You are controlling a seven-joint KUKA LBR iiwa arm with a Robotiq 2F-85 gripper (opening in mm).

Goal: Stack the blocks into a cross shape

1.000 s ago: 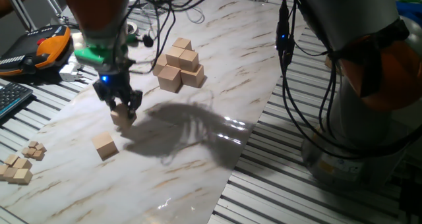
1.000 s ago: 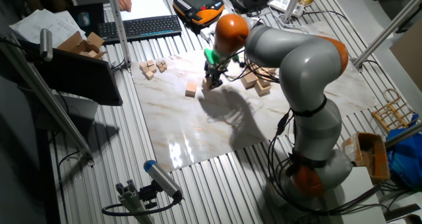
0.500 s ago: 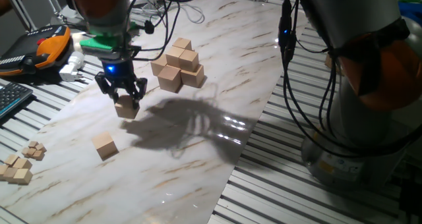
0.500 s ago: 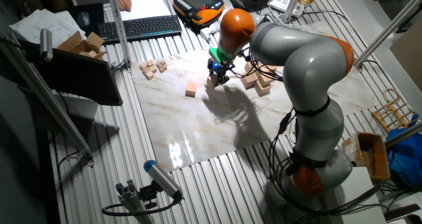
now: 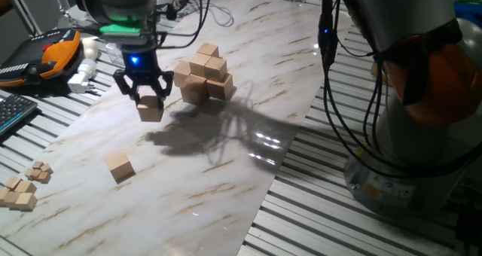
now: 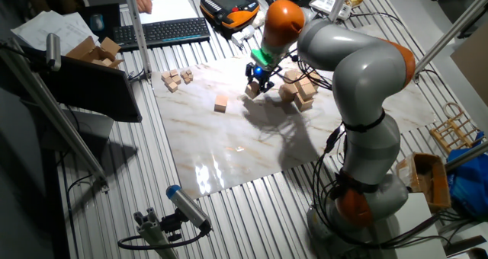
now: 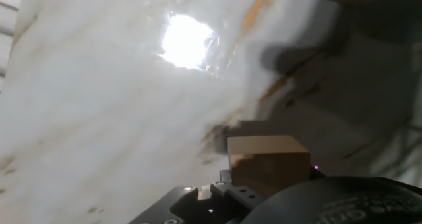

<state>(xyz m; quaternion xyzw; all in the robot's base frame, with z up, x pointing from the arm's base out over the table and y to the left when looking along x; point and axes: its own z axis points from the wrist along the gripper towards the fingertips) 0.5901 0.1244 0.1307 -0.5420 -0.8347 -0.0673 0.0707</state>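
I'm looking across the counter (image 5: 248,68) now, a glossy marble-patterned sheet laid over a ribbed metal bench (image 5: 354,226), with a bright glare patch near its right edge. Far left in one fixed view, a dark keyboard (image 5: 11,113) sits on the ribs, and an orange-and-black pendant (image 5: 53,53) lies behind it. Down at the left edge I've got the cluster of tiny wooden cubes (image 5: 21,187), resting wholly on the sheet.

Moving right, one lone block (image 5: 119,166) sits flat on the marble, well apart from everything else. Above and to its right, my end effector (image 5: 150,99) hangs over the counter, fingers clamped on a block (image 5: 151,109), one finger on each side. That held block is clear of the surface; its shadow spreads across the marble to the right. A blue light glows on the wrist above the fingers, with a green ring (image 5: 124,28) over that.

Just to the right of the end effector stands the pile of blocks (image 5: 203,75), bunched together and stacked in more than one layer, near the held block but not touching it.

From the hand view, the held block (image 7: 268,161) shows between the fingers against blurred white marble, with the glare spot above.

The other fixed view gives me the room: papers and the same keyboard (image 6: 164,32) at the back, a dark panel (image 6: 91,87) on the left, the grey-and-orange arm (image 6: 358,68) arching over from the right, and cables trailing along it.
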